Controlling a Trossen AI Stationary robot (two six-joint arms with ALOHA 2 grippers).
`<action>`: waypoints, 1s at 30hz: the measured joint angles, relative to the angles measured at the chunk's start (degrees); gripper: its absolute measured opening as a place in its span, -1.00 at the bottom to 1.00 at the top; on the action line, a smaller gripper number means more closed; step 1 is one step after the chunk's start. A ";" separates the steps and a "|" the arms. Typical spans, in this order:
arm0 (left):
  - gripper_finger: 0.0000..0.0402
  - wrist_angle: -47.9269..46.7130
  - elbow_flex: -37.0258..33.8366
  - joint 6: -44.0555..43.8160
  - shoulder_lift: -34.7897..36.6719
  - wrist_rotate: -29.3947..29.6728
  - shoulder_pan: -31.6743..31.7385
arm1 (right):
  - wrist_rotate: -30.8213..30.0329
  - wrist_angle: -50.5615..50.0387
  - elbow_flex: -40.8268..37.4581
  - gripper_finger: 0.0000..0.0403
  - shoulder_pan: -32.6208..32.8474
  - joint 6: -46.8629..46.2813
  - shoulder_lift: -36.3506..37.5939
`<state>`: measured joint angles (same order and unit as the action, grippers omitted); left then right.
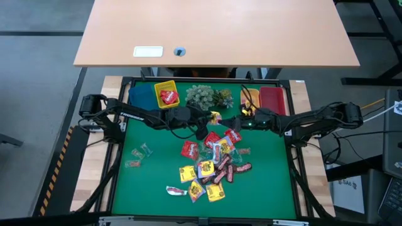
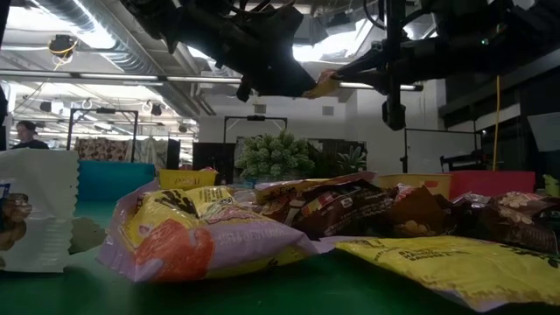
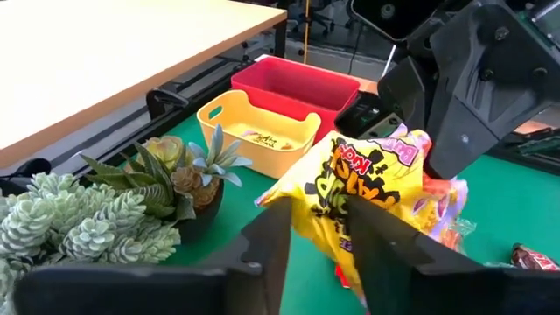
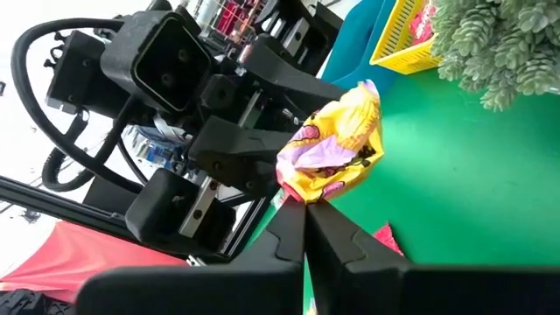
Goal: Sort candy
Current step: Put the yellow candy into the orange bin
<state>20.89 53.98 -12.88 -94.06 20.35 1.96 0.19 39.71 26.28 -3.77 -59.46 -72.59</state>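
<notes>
Yellow candy packet (image 4: 337, 140) midair — between both fingers, above green mat (image 1: 151, 182).

We can only really read one bit of text here: the yellow candy packet (image 3: 376, 188) in the left wrist view has big dark letters that look like "SOUR PATCH KIDS", seen tilted and partly hidden, so we're only fairly sure of "KIDS". The white label (image 1: 148, 51) on the wooden desk (image 1: 251, 31) is too small for us to read.
</notes>
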 joint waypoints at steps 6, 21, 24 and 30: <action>-0.33 -2.65 0.09 -0.04 0.00 -0.29 -0.07 | -0.72 -2.98 0.04 -1.00 -0.18 2.93 4.56; -0.33 -3.94 0.07 -0.15 0.01 -0.06 -1.17 | 0.40 -28.00 0.05 -1.00 -14.23 6.86 25.81; -0.33 -4.32 0.07 -0.15 0.00 -0.06 -1.70 | 0.38 -35.35 0.06 -1.00 -17.87 9.09 29.98; -0.33 -4.96 0.07 -0.17 0.01 -0.06 -2.69 | -1.50 -48.06 0.07 -1.00 -24.46 10.47 33.17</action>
<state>15.93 54.04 -13.06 -94.05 20.29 -0.73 -1.32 -8.36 26.35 -28.23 -48.99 -39.42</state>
